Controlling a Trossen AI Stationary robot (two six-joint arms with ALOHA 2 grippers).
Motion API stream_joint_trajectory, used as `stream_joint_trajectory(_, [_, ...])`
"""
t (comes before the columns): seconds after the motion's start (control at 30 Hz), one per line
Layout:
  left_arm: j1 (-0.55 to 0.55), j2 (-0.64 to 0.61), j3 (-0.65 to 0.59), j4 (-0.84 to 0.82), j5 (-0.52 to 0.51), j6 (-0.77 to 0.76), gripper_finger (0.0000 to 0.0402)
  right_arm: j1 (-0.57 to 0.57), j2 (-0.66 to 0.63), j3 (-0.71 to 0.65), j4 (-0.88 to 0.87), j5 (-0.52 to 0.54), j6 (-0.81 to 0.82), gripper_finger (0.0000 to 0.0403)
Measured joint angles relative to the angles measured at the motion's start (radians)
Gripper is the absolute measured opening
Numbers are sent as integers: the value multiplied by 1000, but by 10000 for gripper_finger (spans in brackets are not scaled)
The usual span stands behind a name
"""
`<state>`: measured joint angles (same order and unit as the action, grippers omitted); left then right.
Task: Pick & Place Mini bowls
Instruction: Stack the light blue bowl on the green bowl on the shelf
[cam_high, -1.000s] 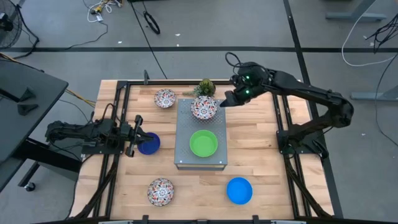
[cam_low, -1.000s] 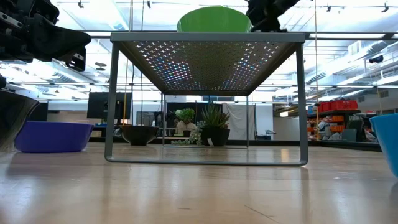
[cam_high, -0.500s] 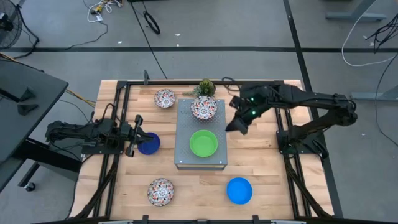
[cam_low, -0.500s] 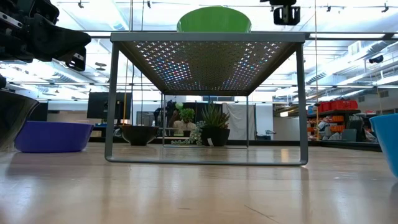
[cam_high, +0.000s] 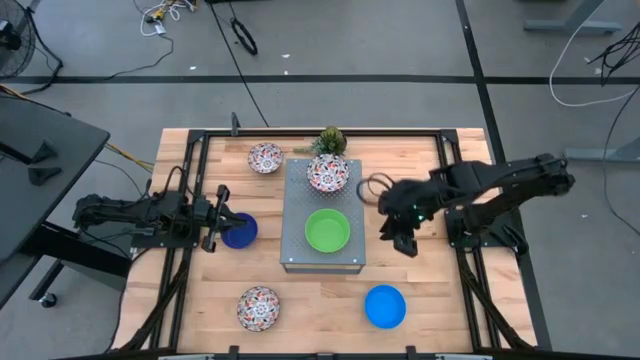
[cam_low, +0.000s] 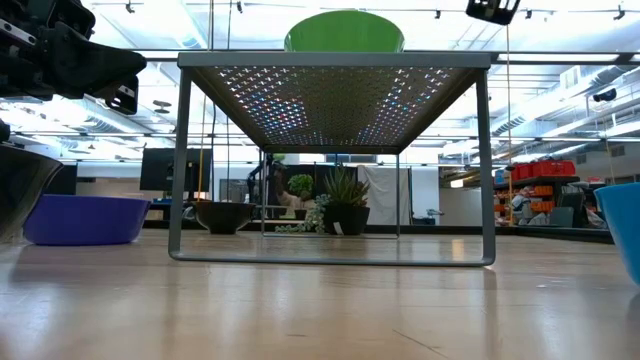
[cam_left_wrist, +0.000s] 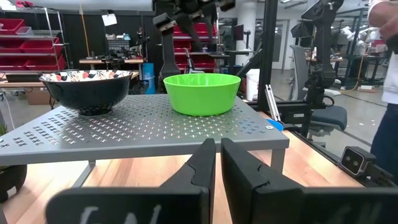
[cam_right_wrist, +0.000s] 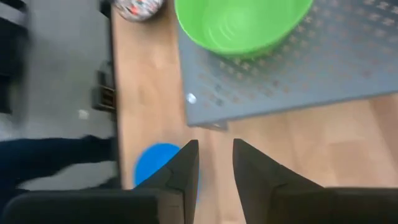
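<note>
Green bowl (cam_high: 327, 231) and floral bowl (cam_high: 327, 174) atop perforated box (cam_high: 295, 200)

Bright green bowl (cam_high: 327, 230) sits upright on the grey perforated stand (cam_high: 295, 250), one floral white bowl (cam_high: 327, 173) beside it; another floral bowl (cam_high: 265, 157), a third (cam_high: 258, 307), a dark blue bowl (cam_high: 240, 231) and a light blue bowl (cam_high: 385, 306) rest on the wooden table (cam_high: 420, 290).

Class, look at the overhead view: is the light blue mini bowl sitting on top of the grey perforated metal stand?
No. The light blue mini bowl rests on the wooden table, apart from the grey perforated stand, which carries only the green bowl and a floral bowl.
</note>
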<state>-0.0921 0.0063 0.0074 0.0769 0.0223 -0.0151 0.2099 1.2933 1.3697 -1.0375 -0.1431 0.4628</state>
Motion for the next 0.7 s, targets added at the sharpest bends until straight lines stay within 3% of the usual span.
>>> stream_joint_trajectory(0.23, [0, 0, 0, 0, 0, 0, 30, 166, 31, -6, -65, 150, 103, 101])
stream_joint_trajectory(0.7, [0, 0, 0, 0, 0, 0, 30, 412, 43, -282, 125, 153, 603, 101])
